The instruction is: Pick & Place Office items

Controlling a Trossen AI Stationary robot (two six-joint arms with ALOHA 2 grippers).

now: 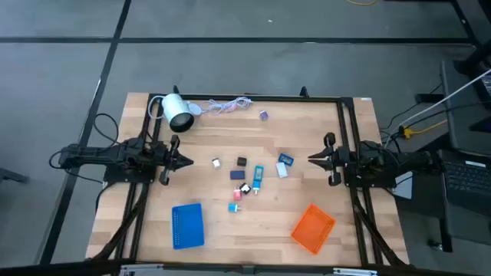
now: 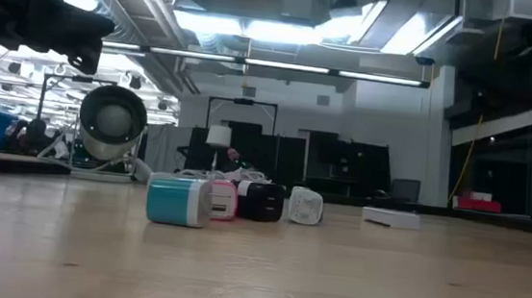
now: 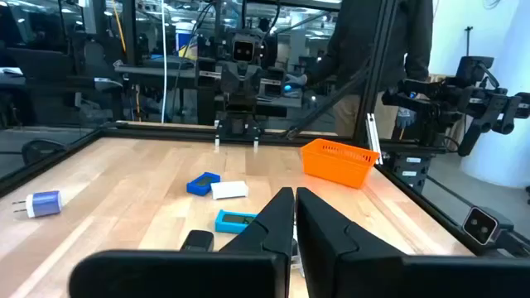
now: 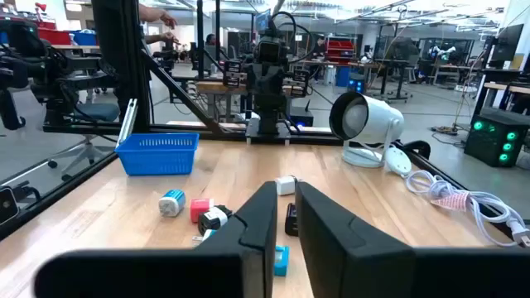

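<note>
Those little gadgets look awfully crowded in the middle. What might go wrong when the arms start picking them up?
The office items lie bunched, some touching, so a gripper might nudge or pinch a neighbour. The purple piece lies near the lamp's loose cord, which could snag. Both the left gripper and right gripper face the middle and might collide.

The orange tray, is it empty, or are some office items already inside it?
Empty. From above, the orange tray shows only its mesh bottom, and in the left wrist view nothing rises over its rim; the office items lie mid-table.
</note>
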